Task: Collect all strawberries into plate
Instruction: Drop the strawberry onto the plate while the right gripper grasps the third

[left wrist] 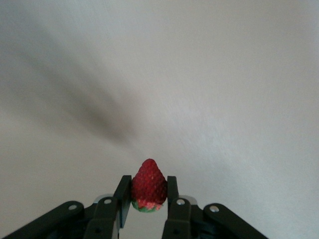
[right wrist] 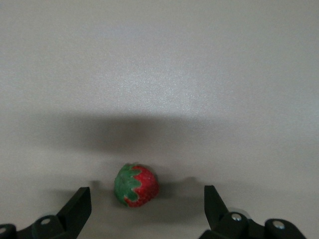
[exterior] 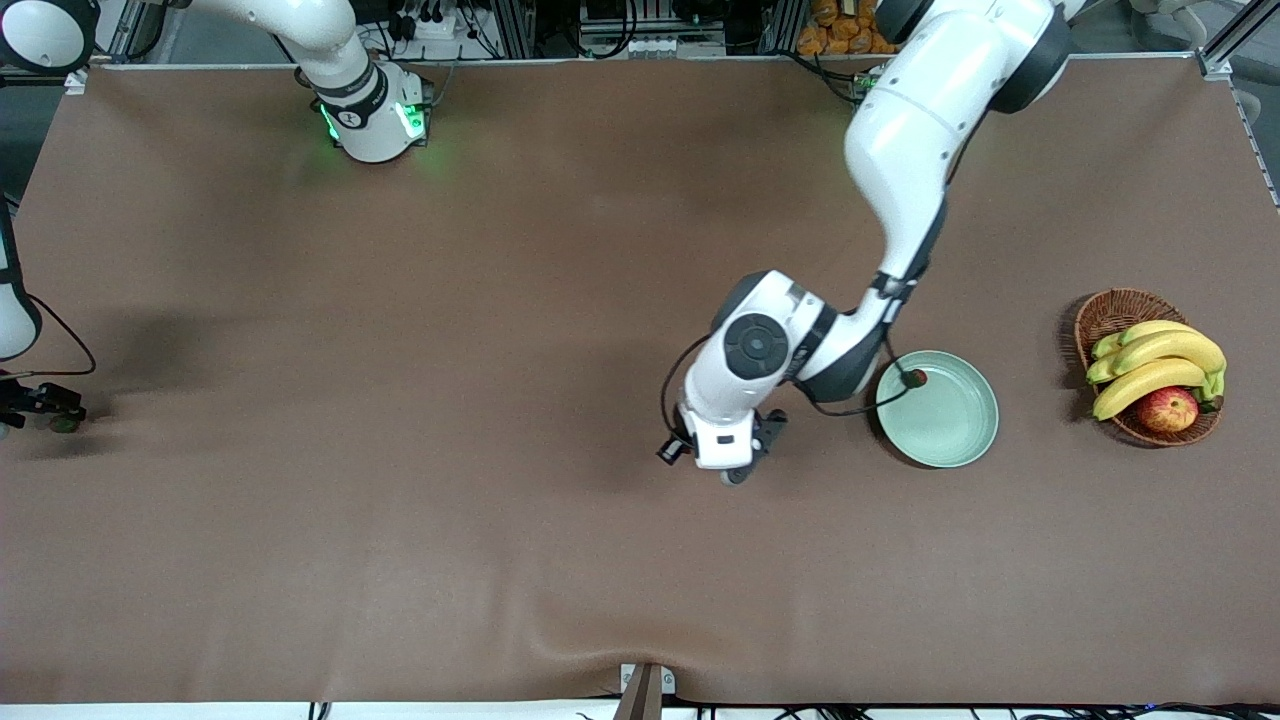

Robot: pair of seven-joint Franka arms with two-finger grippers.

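Observation:
My left gripper (exterior: 737,476) (left wrist: 148,181) is shut on a red strawberry (left wrist: 148,186), which stands tip-up between the black fingers. It is low over the brown table, beside the mint-green plate (exterior: 950,425) on the side toward the right arm's end. The hand hides this berry in the front view. A second strawberry (exterior: 916,378) lies in the plate near its rim. My right gripper (exterior: 45,405) (right wrist: 147,196) is open at the right arm's end of the table. A third strawberry (right wrist: 136,185) (exterior: 66,424) lies on the cloth between its spread fingers, untouched.
A brown wicker basket (exterior: 1110,305) with bananas (exterior: 1155,365) and a red-yellow apple (exterior: 1168,409) stands at the left arm's end of the table, beside the plate. The left arm's elbow and cable hang over the plate's edge.

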